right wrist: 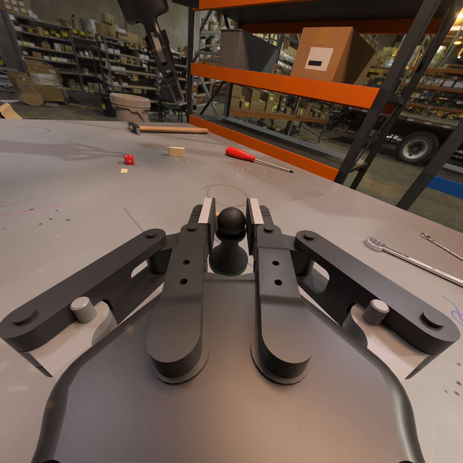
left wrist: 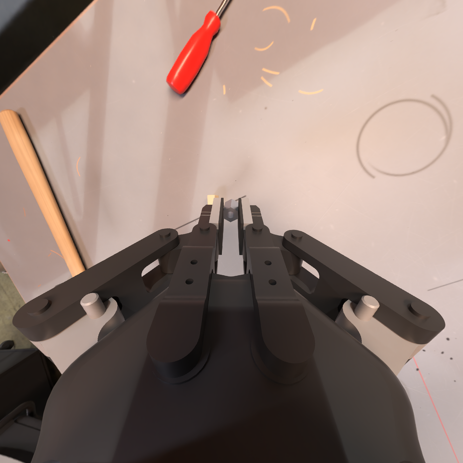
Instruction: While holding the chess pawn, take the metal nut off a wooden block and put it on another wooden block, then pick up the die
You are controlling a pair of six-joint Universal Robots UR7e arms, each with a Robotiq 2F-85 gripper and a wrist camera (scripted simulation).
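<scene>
Fingers of the left gripper (left wrist: 231, 209) clamp a small grey metal hex nut (left wrist: 230, 210) at centre frame, hiding most of one pale wooden block (left wrist: 212, 198), only a corner peeking out beside the left pad. One wooden hammer handle (left wrist: 40, 190) runs off at lower left; one red-handled screwdriver (left wrist: 194, 51) is cut off at the top edge.

In the right wrist view, the right gripper (right wrist: 230, 220) is clamped on one black chess pawn (right wrist: 230, 238). On the grey table (right wrist: 75, 225), upper left of centre, lie one red die (right wrist: 128, 159) and a tan block (right wrist: 176, 151). Two wrenches (right wrist: 411, 260) are cropped at right.
</scene>
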